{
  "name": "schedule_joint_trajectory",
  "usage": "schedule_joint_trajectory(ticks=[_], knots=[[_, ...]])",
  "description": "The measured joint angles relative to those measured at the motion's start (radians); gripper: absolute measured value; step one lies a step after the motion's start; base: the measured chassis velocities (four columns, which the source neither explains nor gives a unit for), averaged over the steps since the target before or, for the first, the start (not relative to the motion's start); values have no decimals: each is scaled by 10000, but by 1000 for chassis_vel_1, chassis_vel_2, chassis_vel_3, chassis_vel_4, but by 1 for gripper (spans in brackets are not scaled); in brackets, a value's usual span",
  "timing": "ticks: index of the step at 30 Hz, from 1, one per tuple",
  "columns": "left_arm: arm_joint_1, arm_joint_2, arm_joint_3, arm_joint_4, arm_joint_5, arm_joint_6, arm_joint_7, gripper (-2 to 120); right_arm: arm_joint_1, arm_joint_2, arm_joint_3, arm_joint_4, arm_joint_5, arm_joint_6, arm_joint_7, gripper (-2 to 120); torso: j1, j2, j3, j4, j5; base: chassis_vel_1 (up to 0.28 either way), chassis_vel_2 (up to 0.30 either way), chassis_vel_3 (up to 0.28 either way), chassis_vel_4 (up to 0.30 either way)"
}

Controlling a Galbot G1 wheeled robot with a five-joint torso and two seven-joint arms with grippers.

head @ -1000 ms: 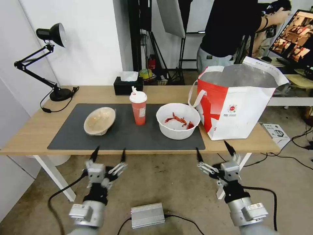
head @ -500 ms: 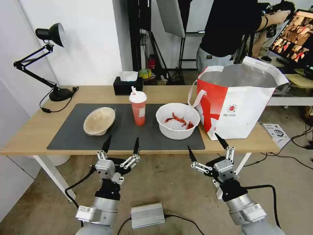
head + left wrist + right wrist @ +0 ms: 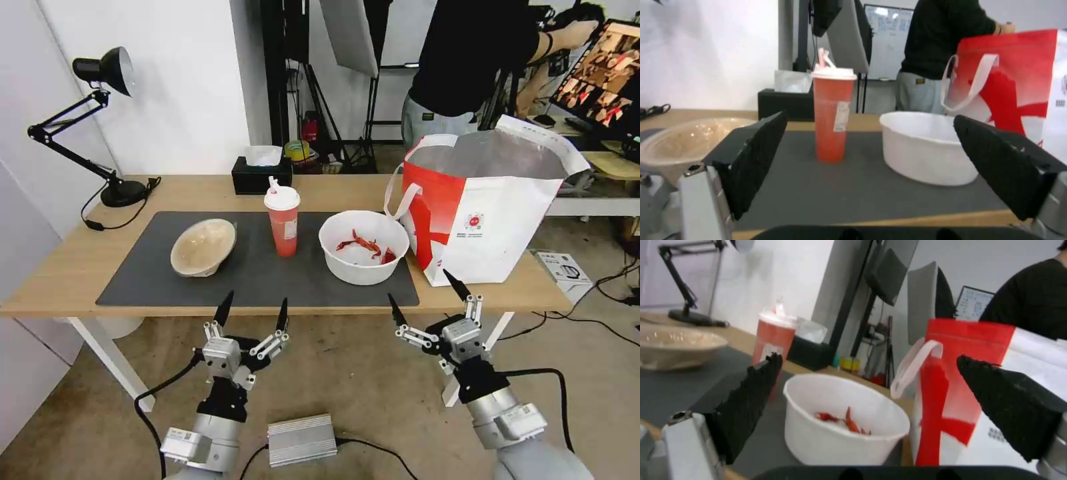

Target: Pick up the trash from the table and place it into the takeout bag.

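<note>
Before the left tool (image 3: 252,309): cup (image 3: 283,225), fingers apart.
Before the right tool (image 3: 424,295): white bowl (image 3: 363,247), bag (image 3: 481,210), fingers apart.

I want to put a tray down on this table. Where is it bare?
Bare wood left of the mat, before the lamp, and along the far edge behind the white bowl. Crowded between white bowl and takeout bag.
</note>
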Motion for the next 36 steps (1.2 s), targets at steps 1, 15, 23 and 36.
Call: schedule_joint_trajectory(ticks=[1, 15, 23, 36], knots=[[63, -3, -38, 0, 38, 0, 3, 100, 198, -219, 10, -40, 269, -26, -49, 100, 0, 0, 0, 0, 0, 0, 0, 0, 0], [358, -203, -509, -75, 451, -62, 3, 100, 2729, -3286, -695, -955, 2974, -234, -450, 100, 1, 0, 1, 2, 0, 0, 0, 0, 0], [284, -346, -569, 11, 400, -87, -1, 100, 4614, -4480, -2016, -1401, 4430, -762, -531, 100, 1, 0, 1, 0, 1, 0, 0, 0, 0], [352, -381, -1006, 43, 426, -242, -1, 100, 8928, -4953, -5261, -2427, 6620, -2960, -455, 100, 1, -1, 1, 1, 0, 0, 0, 0, 0]])
